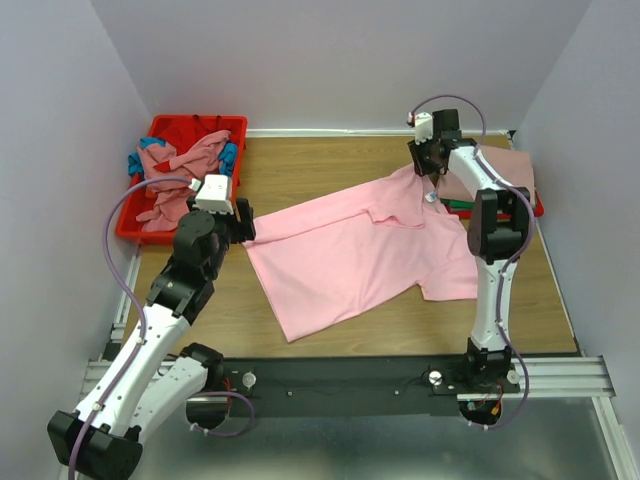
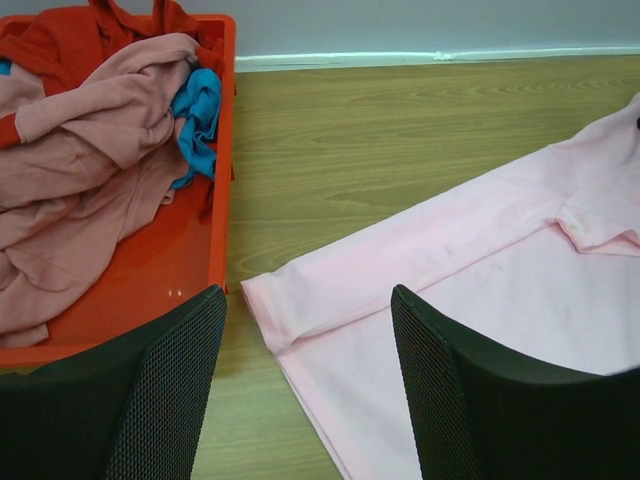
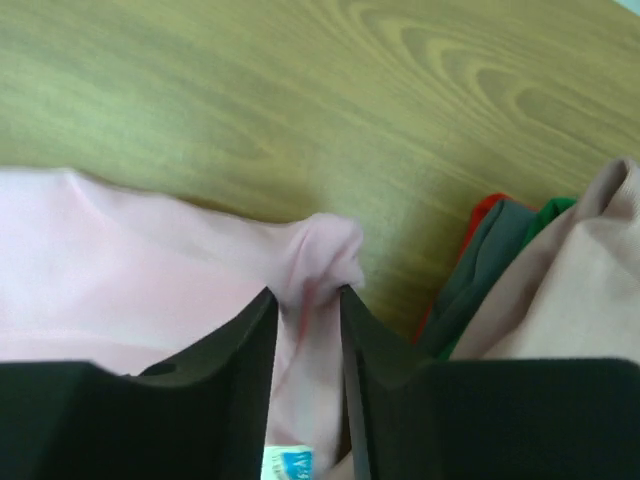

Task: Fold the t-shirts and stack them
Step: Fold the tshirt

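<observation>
So here's where we're at: the pink t-shirt [image 1: 350, 260] is spread out mostly flat in the middle of the counter [image 1: 300, 175]. It lies at a slant, with its collar end toward the far right and its lower corner toward the near left. One sleeve is flipped over onto the body, and there's a long crease along the far-left edge.

The right hand [image 3: 307, 295] is opening around the pink t-shirt up at the collar end. From the right wrist view we see a little peak of pink fabric bunched up between the two fingers and touching both.

The left hand [image 2: 305, 300] is released, fingers spread wide with nothing between them. It sits above the left corner of the shirt, and from its own camera that corner shows in the gap between the fingers. It's not touching the cloth.

Just right of the right hand there's a stacked pile [image 1: 505, 170], dusty rose on top with green and red edges peeking out underneath.

At the far left is the red bin [image 1: 135, 215], holding a crumpled dusty rose shirt [image 2: 90, 150], a teal shirt [image 2: 200, 120] tucked against the bin's right wall, and a red shirt [image 2: 60, 40] at the back.
</observation>
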